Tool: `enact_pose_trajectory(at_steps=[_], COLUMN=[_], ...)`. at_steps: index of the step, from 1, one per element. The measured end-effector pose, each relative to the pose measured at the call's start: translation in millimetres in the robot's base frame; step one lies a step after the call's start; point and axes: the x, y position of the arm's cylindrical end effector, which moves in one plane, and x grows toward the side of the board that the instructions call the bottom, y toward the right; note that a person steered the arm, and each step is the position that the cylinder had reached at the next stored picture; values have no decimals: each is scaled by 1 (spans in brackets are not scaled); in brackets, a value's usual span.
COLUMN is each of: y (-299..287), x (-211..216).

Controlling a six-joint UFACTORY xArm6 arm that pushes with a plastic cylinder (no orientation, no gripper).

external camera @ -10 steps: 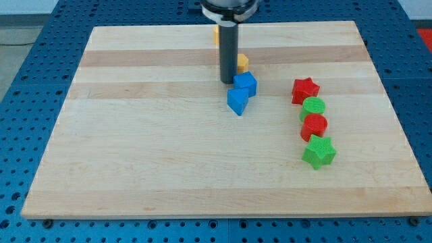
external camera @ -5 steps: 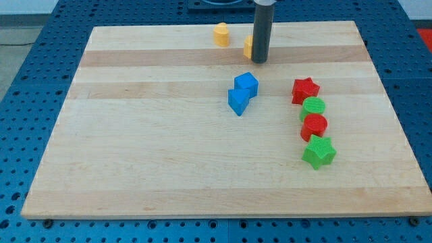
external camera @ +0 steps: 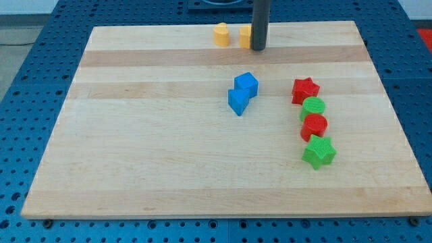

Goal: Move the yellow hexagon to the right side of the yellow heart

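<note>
At the far edge, my tip [external camera: 258, 48], a bare rod gripping nothing, has pushed the yellow hexagon [external camera: 245, 37] leftward, now just right of the yellow heart [external camera: 221, 34], task nearly done.

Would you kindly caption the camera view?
My tip beside the yellow hexagon, just right of the yellow heart.

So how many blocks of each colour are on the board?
Yellow: 2, the yellow heart and the yellow hexagon, part hidden behind my tip
Blue: 2, and
Red: 2, a star and
Green: 2, and a star
Total: 8
</note>
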Motion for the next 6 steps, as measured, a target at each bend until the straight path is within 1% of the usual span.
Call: enact_pose_trajectory(at_steps=[3,6], y=[-16,-16], x=[0,0])
